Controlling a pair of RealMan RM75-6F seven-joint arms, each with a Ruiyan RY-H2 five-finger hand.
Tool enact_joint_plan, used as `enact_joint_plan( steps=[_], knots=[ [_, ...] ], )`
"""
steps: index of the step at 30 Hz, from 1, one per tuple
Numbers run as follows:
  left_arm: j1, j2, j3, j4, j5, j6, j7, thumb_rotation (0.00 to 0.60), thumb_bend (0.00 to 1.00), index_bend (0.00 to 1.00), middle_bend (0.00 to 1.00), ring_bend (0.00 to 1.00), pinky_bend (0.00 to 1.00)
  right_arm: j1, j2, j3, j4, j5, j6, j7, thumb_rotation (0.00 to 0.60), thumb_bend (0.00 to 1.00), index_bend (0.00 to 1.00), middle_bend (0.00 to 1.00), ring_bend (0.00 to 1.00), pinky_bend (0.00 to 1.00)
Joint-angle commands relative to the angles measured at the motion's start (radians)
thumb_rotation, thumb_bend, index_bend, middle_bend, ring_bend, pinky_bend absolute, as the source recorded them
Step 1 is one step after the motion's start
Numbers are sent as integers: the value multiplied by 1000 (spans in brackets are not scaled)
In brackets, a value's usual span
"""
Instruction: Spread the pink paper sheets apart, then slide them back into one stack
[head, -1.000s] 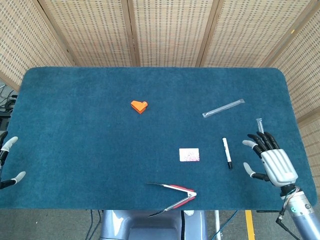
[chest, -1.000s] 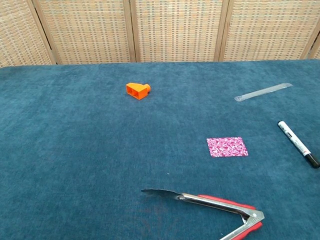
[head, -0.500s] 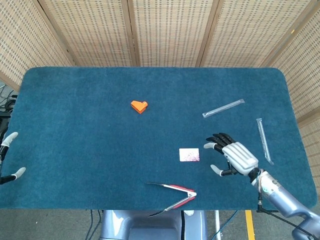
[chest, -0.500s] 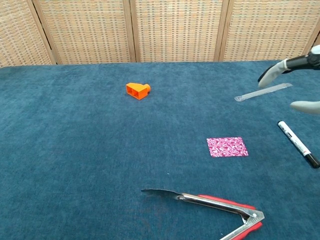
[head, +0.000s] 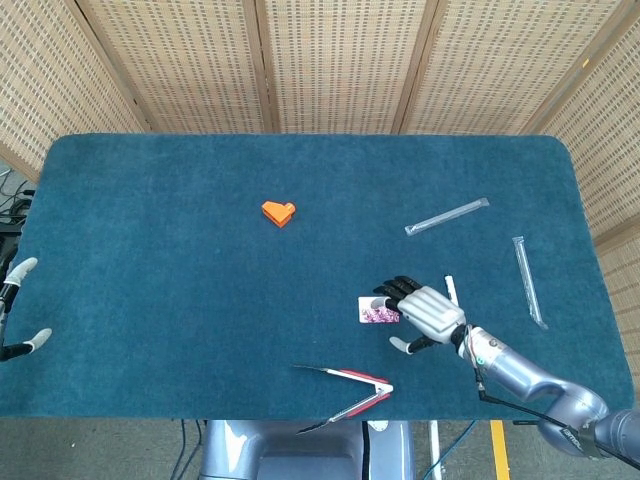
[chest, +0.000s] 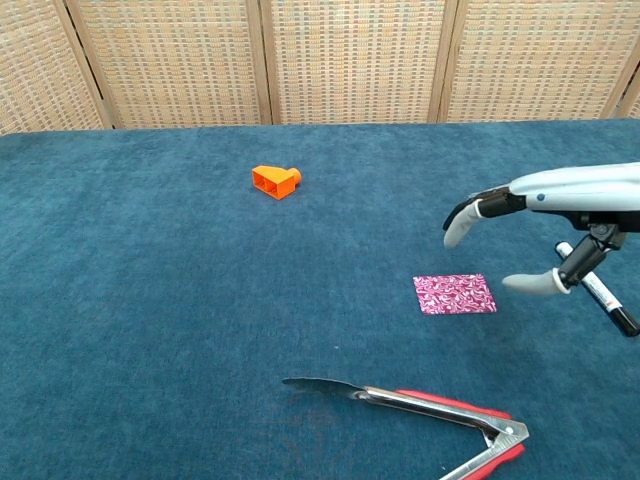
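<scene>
Overhead, the right hand (head: 425, 312), fingers (chest: 457, 222) apart and empty, hovers above the pink paper sheets (chest: 454, 294), poised to press them.

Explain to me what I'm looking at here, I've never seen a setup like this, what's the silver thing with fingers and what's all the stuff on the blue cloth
That silver thing is a robot's right hand on a jointed arm. One picture looks down from the robot's head, the other looks forward from its chest. The hand hovers open above a small stack of pink paper sheets and holds nothing. The left hand barely shows at the table's edge, also empty. On the blue table lie an orange block, red-handled tongs, a black-and-white marker and two clear plastic sleeves.
</scene>
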Motion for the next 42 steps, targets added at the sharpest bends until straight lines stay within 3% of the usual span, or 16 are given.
enact_joint_plan(
  steps=[1, 14, 42],
  knots=[
    [0, 0, 1, 0, -1, 0, 0, 600, 42, 115, 0, 0, 0, 11, -27, -15, 31, -4, -5, -30, 600, 467, 183, 100, 0, 0],
    [7, -4, 9, 12, -9, 3, -9, 600, 42, 115, 0, 0, 0, 27, -119, -74, 146, -4, -9, -143, 600, 466, 183, 100, 0, 0],
    [17, -16, 12, 41, -24, 11, -27, 600, 42, 115, 0, 0, 0, 53, -195, -135, 287, 20, 2, -143, 600, 466, 183, 100, 0, 0]
  ],
)
